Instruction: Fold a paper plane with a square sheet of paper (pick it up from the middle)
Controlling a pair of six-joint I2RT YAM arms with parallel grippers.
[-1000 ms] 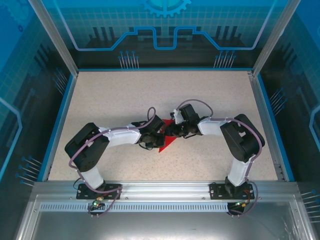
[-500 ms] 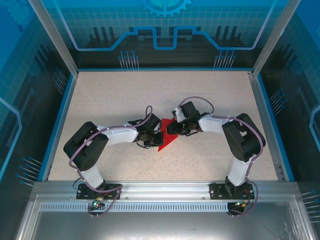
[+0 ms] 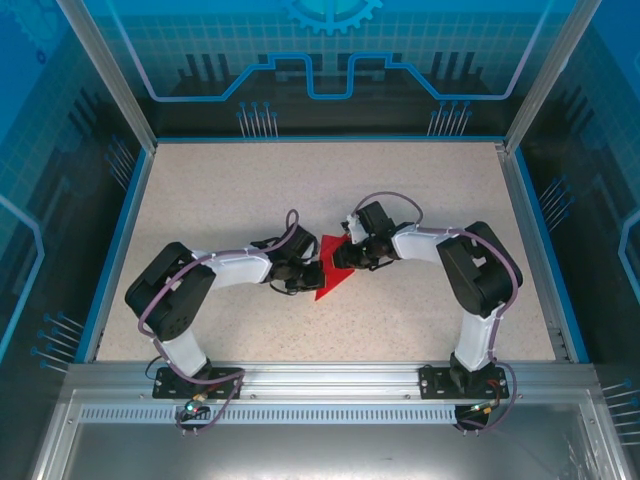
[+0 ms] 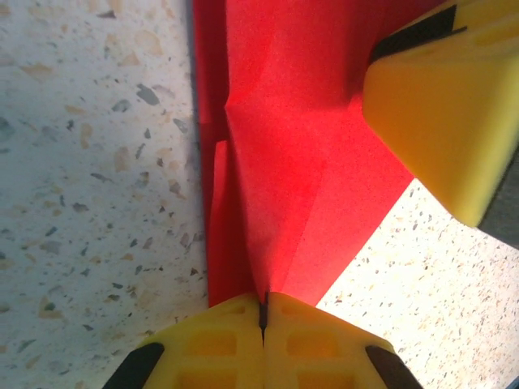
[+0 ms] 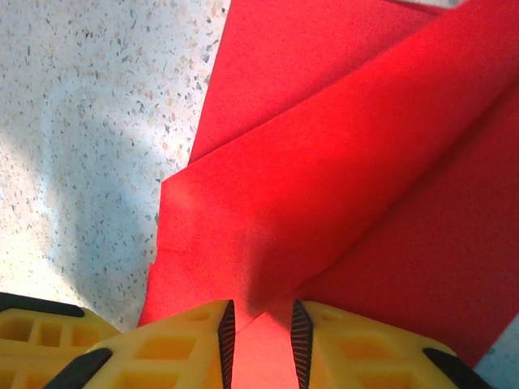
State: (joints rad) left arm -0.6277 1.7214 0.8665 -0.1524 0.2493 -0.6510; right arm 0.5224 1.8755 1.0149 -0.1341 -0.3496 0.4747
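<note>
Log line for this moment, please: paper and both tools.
red paper: partly folded, on table | left tool: shut on a paper crease | right tool: jaws slightly apart around a raised fold

Thin red paper sheet looks matt, softly creased; tabletop smooth, speckled, stone-like; yellow fingertips matt moulded plastic.

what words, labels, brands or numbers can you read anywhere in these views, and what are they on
None: no readable word, number, brand or label in any view.
The red sheet of paper is plain on every face that shows.
The blue back panel bears a gear shape and line patterns, no letters.
The speckled table carries no markings.
</note>
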